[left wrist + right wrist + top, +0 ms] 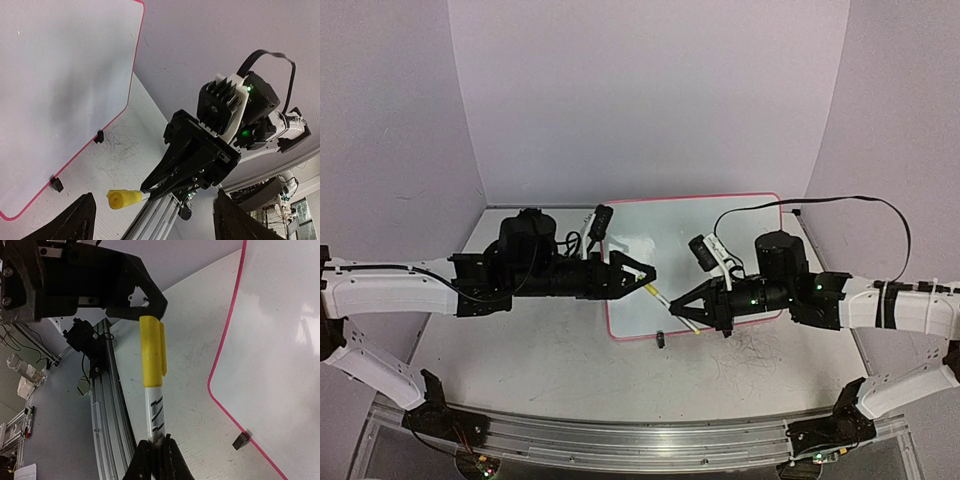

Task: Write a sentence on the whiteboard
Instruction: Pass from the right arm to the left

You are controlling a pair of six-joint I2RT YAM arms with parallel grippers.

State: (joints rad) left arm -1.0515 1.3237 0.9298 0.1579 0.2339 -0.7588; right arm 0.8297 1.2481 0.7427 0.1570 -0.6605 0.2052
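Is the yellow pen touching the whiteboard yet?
Apart. In the right wrist view, a strip of table shows between the pen and the whiteboard with its pink edge. The right gripper holds the pen by its white end.

Scuffed white table [520,370], whiteboard [685,215] lying flat

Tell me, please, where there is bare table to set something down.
Free: the table strip between the whiteboard and the front rail, and the board's far half. Crowded: its near-left corner, where the left gripper and right gripper meet at the marker.
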